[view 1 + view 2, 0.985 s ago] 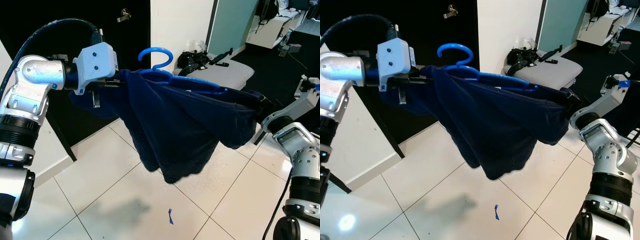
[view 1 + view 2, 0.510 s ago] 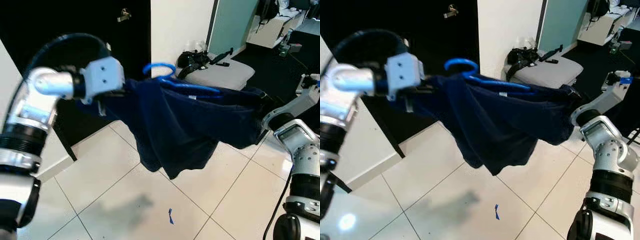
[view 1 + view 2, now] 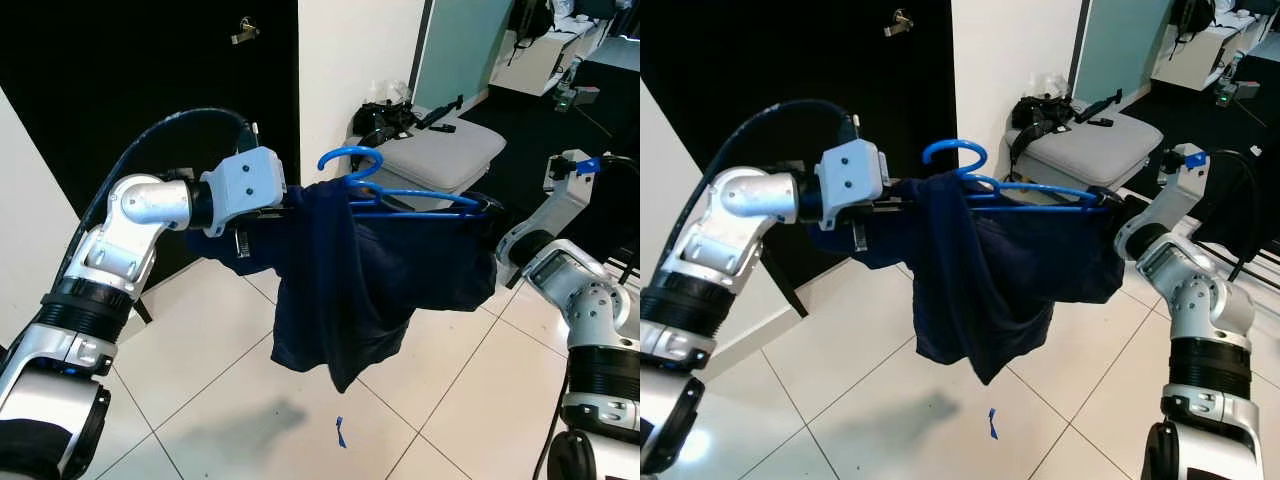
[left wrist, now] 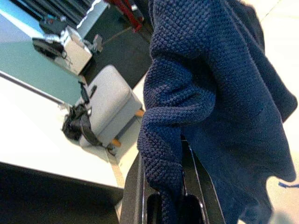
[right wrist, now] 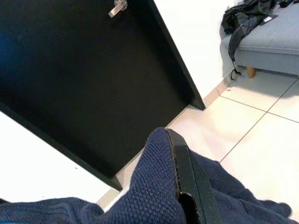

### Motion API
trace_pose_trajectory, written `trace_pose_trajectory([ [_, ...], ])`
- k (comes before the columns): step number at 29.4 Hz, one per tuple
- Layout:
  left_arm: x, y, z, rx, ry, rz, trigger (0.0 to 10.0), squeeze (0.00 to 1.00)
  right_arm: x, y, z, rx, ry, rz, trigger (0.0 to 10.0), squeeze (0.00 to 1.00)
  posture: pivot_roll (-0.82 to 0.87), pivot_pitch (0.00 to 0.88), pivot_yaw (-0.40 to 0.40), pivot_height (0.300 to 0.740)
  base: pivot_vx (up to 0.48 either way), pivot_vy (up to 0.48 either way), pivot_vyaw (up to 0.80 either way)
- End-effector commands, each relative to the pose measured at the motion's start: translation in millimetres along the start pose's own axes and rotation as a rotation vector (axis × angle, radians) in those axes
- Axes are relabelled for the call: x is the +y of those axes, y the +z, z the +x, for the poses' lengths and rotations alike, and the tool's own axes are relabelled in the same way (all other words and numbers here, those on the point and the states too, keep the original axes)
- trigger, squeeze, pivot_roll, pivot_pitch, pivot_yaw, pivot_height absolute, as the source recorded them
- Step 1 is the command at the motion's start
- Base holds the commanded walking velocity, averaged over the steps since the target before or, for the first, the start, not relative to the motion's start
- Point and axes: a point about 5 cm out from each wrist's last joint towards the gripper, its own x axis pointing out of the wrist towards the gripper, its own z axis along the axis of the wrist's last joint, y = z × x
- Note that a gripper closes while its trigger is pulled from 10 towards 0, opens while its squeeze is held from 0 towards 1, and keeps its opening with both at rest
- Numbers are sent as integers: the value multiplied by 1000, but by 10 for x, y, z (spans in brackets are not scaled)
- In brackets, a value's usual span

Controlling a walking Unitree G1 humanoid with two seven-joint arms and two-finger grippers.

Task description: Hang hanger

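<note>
Presently: blue hanger [image 3: 400,190] inside navy sweater [image 3: 345,270], stretched between left gripper [image 3: 262,212] and right gripper [image 3: 1110,212], each pinching knit, keeping hook free for hanging.

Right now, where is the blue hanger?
The blue hanger is held up in mid-air between the left gripper and right gripper, inside the navy sweater, before the grey bench.

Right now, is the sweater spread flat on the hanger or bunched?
Bunched. The sweater droops in folds under the blue hanger, stretched between the left gripper and right gripper, each clamping a fabric end.
</note>
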Motion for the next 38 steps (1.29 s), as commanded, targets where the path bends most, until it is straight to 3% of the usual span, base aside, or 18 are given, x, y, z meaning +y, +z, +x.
trace_pose_trajectory([
  [1, -76, -20, 4, 31, -15, 20, 10000, 0, 88, 82, 16, -2, 49, -37, 0, 0, 46, 79, -3, 740, 0, 0, 0],
  [11, -167, -123, -101, 107, -33, 38, 10000, 0, -6, 238, -26, -27, 15, -64, 0, 0, 43, 80, -8, 740, 0, 0, 0],
  [14, -193, -186, -191, 154, -36, 50, 10000, 0, -67, 367, -54, -63, -14, -67, 0, 0, 47, 81, -11, 740, 0, 0, 0],
  [21, -151, -214, -236, 187, 6, 56, 10000, 0, -50, 446, -58, -81, -3, -62, 0, 0, 48, 81, -12, 740, 0, 0, 0],
  [28, -155, -140, -87, 144, 99, 20, 10000, 0, 106, 404, 18, -69, 59, -48, 0, 0, 45, 73, -8, 740, 0, 0, 0],
  [32, -287, -32, 120, 64, 144, -50, 10000, 0, 308, 265, 114, -38, 131, -31, 0, 0, 43, 64, -6, 740, 0, 0, 0],
  [38, -397, 8, 224, 37, 136, -77, 10000, 0, 443, 170, 170, -12, 174, -18, 0, 0, 44, 61, -1, 740, 0, 0, 0],
])
